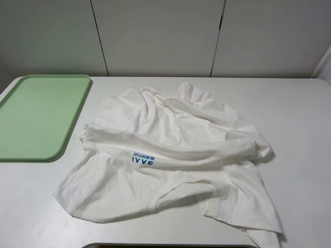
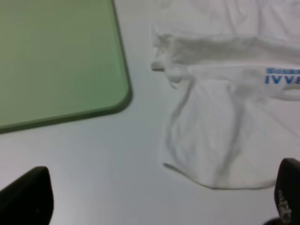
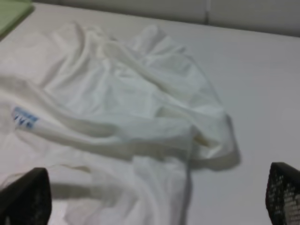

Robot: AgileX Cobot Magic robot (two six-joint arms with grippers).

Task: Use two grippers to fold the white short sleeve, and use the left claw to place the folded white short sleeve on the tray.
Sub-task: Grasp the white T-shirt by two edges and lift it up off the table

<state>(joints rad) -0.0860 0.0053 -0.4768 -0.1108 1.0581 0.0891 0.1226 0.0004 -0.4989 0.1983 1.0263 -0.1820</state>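
Observation:
The white short sleeve (image 1: pixel 170 160) lies crumpled and loosely bunched in the middle of the white table, its blue "IVVE" lettering (image 1: pixel 142 159) facing up. The pale-green tray (image 1: pixel 39 116) sits bare at the table's left. Neither arm shows in the exterior high view. My left gripper (image 2: pixel 154 199) hovers open above the table beside the shirt's (image 2: pixel 225 126) lower left hem, near the tray's corner (image 2: pixel 112 101). My right gripper (image 3: pixel 152 199) hangs open over the shirt's (image 3: pixel 131 108) right part. Neither holds anything.
The white table (image 1: pixel 300 119) has bare surface to the right of the shirt and along its front left. Pale wall panels (image 1: pixel 155 36) stand behind the table's far edge. A dark edge (image 1: pixel 165 246) shows at the table's front.

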